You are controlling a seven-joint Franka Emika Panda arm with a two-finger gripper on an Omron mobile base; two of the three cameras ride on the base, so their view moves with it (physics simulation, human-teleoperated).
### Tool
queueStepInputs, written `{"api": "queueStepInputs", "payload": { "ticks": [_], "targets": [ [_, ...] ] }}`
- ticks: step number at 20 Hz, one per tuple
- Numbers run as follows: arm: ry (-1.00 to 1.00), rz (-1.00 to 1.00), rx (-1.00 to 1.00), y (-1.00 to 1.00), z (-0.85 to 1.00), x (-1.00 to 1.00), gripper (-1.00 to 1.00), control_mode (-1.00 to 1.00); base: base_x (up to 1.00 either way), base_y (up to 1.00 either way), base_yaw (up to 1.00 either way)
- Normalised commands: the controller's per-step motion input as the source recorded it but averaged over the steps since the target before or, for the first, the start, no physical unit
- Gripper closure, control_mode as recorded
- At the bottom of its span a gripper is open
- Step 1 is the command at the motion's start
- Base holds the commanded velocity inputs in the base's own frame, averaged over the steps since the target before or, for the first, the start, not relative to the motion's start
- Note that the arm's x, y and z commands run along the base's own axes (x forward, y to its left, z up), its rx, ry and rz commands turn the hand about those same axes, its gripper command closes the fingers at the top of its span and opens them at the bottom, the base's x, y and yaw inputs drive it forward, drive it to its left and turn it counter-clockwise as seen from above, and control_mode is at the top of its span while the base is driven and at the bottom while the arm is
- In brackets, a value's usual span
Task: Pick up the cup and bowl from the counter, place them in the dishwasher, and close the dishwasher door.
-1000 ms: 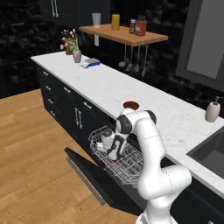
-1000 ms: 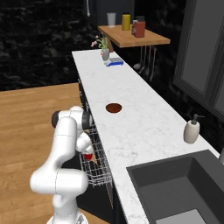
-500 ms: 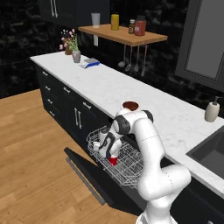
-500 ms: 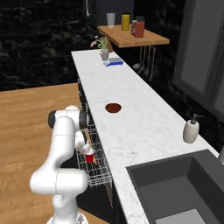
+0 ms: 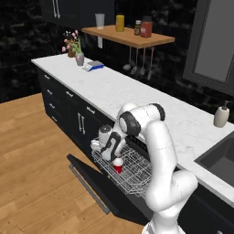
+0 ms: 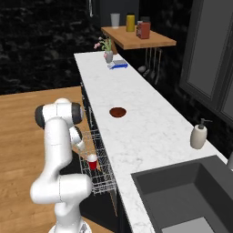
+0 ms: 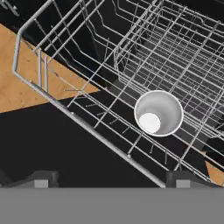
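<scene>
The red cup (image 5: pixel 118 165) stands upright in the white wire rack (image 5: pixel 137 178) of the open dishwasher. From above, its white inside (image 7: pixel 158 113) shows among the rack wires (image 7: pixel 78 113). My gripper (image 5: pixel 111 151) hangs open just above and to the left of the cup, not touching it; its fingertips (image 7: pixel 41 180) stand wide apart. The dishwasher door (image 5: pixel 89 180) lies folded down over the wooden floor. The reddish-brown bowl (image 6: pixel 118 112) rests on the white marble counter (image 6: pixel 141 136). From the right side, the cup (image 6: pixel 92 161) sits below my gripper (image 6: pixel 84 148).
A soap dispenser (image 6: pixel 199 134) and a sink (image 6: pixel 191 195) are at the counter's near end. A flower vase (image 5: pixel 78 57) and a blue-white item (image 5: pixel 93 66) stand at the far end. A wooden shelf (image 5: pixel 125 36) holds jars. Black cabinets (image 5: pixel 64 103) flank the dishwasher.
The cup stays standing in the rack while my gripper has let go of it and drawn up and away.
</scene>
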Motion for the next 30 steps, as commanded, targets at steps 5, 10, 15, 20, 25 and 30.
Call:
{"api": "queueStepInputs", "payload": {
  "ticks": [5,10,15,20,25,30],
  "targets": [
    [-0.09,0.2,0.0,0.33,1.0,-0.27,-1.0,-1.0,0.0,0.0,0.0],
    [-0.21,0.32,0.0,0.17,1.0,-0.06,-1.0,-1.0,0.0,0.0,0.0],
    [-0.15,0.24,0.0,0.02,1.0,0.0,-1.0,-1.0,0.0,0.0,0.0],
    [-0.07,0.14,-0.1,0.0,1.0,-0.05,-1.0,-1.0,0.0,0.0,0.0],
    [-0.02,0.1,-0.14,-0.05,1.0,-0.16,-1.0,-1.0,0.0,0.0,0.0],
    [0.01,0.11,-0.08,-0.25,1.0,-0.04,-1.0,-1.0,0.0,0.0,0.0]
  ]
}}
